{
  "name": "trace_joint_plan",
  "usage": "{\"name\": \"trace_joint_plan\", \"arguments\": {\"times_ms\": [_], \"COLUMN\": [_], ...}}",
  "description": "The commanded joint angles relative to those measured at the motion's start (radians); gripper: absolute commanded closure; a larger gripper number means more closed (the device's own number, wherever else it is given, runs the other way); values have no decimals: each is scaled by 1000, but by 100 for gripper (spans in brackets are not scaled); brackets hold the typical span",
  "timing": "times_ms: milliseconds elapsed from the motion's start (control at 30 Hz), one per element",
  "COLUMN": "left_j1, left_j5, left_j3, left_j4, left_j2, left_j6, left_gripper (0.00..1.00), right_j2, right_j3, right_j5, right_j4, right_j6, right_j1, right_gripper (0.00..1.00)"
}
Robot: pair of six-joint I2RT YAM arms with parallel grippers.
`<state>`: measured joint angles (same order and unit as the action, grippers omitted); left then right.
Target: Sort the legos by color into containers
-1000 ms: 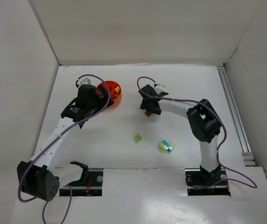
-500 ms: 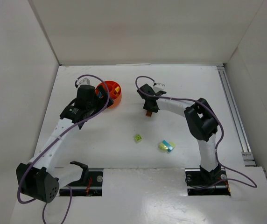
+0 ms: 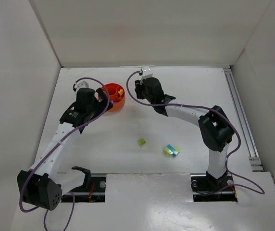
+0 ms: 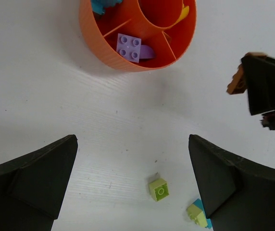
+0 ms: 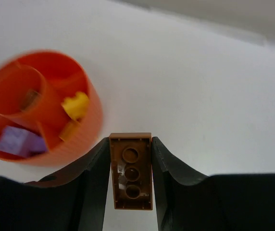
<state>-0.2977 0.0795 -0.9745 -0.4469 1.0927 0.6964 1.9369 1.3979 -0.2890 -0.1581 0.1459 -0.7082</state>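
The orange-red divided dish (image 3: pixel 116 102) stands at the back left of the table. In the left wrist view its wall (image 4: pixel 99 48) encloses a purple brick (image 4: pixel 129 47), with cyan and yellow pieces in other compartments. My right gripper (image 5: pixel 130 144) is shut on a brown brick (image 5: pixel 131 178), held in the air just right of the dish (image 5: pixel 87 139); it is hidden in the top view (image 3: pixel 139 89). My left gripper (image 4: pixel 132 144) is wide open and empty, raised beside the dish's near left side (image 3: pixel 100 98). A lime brick (image 3: pixel 142 142) and a pale yellow and cyan pair (image 3: pixel 171 150) lie on the table.
White walls close in the table on the left, back and right. A metal rail (image 3: pixel 241 110) runs along the right edge. A black hook-shaped part (image 3: pixel 82 171) sits by the left arm's base.
My right gripper has carried the brown brick up and to the left, from mid-table to just beside the dish. My left arm has shifted slightly left.
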Motion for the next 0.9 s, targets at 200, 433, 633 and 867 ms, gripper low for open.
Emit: {"name": "trace_joint_plan", "arguments": {"times_ms": [200,433,633,867], "left_j1": [262,302,302,302], "left_j5": [-197,-172,-141,-141], "left_j3": [105,126,117,117], "left_j4": [54,50,40,40], "left_j2": [-24,-43,-53,-43], "left_j6": [9,18,18,18], "left_gripper": [0,0,0,0], "right_j2": [189,359,419,430], "right_j3": [234,489,543,467], "right_j5": [571,717,729,705], "right_j4": [-593,-618,-609,-627], "right_j6": [-190,-190,-181,-181], "right_j1": [1,-19,-28,-47], "right_gripper": [89,89,89,89]}}
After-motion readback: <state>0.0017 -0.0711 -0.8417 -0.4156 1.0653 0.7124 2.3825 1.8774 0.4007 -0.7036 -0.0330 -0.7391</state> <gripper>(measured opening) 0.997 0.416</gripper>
